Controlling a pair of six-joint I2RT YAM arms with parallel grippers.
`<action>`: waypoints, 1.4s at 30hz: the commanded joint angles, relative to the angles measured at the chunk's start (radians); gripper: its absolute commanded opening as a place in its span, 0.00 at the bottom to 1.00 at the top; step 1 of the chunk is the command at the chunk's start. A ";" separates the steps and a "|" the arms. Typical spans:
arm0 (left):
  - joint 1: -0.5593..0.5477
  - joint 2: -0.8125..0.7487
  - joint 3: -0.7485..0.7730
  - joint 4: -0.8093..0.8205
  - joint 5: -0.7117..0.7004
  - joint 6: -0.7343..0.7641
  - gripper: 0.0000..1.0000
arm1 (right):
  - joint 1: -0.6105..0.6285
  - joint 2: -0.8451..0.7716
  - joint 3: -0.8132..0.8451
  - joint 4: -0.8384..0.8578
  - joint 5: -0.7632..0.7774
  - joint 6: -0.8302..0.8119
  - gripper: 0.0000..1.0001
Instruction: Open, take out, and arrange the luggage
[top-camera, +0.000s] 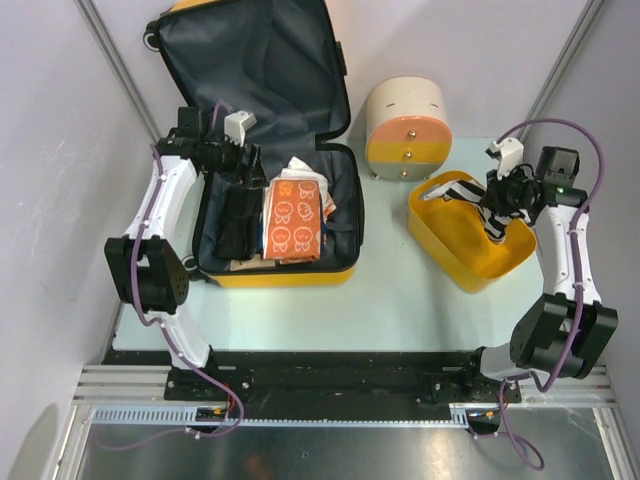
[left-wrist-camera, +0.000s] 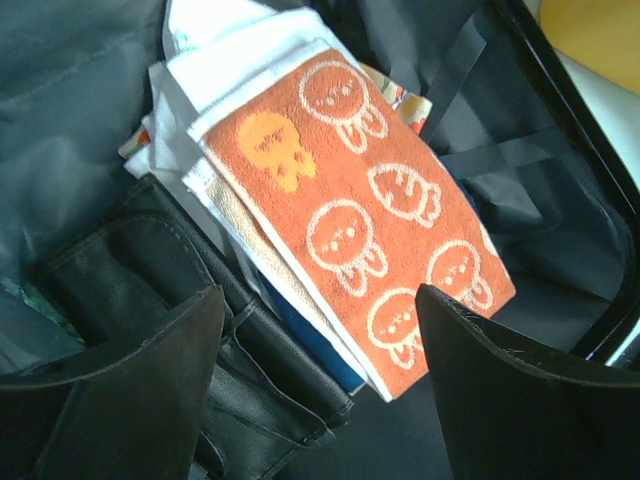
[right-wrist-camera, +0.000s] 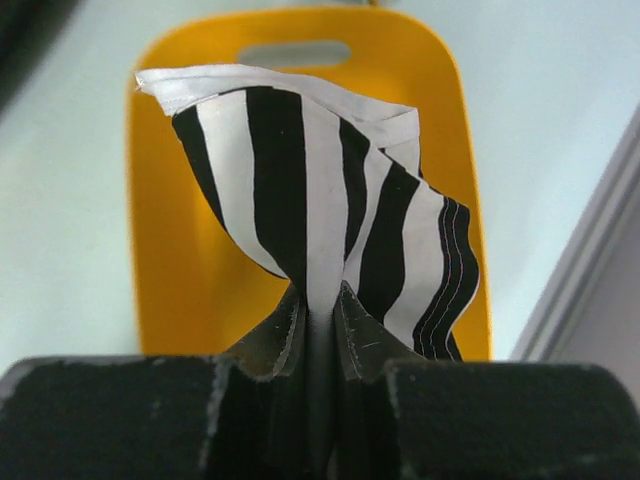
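The luggage (top-camera: 340, 215) lies open on the left of the table, a yellow suitcase with dark grey lining (left-wrist-camera: 80, 90). Inside it an orange towel with white cartoon prints (top-camera: 295, 222) (left-wrist-camera: 360, 220) tops a stack of folded cloth, and a black leather pouch (top-camera: 235, 222) (left-wrist-camera: 180, 300) lies beside it. My left gripper (top-camera: 250, 165) (left-wrist-camera: 320, 370) hovers open over the far end of the contents, holding nothing. My right gripper (top-camera: 497, 205) (right-wrist-camera: 320, 310) is shut on a black-and-white striped cloth (right-wrist-camera: 300, 180) (top-camera: 462, 190), which hangs over the yellow basket (top-camera: 470, 255) (right-wrist-camera: 190, 250).
A cream-and-pink round drum box (top-camera: 405, 130) stands behind the basket. The raised suitcase lid (top-camera: 250, 60) leans at the back left. Metal frame posts (top-camera: 110, 60) rise at both back corners.
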 joint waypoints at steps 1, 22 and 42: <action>-0.004 -0.038 -0.042 0.010 0.007 -0.003 0.82 | 0.026 0.041 -0.069 0.218 0.184 -0.050 0.00; -0.125 0.055 -0.001 0.041 -0.005 0.263 0.81 | 0.161 0.013 -0.146 0.245 0.037 0.224 0.79; -0.119 0.521 0.383 0.041 -0.027 0.112 0.76 | 0.330 0.022 -0.065 0.424 -0.055 0.482 0.79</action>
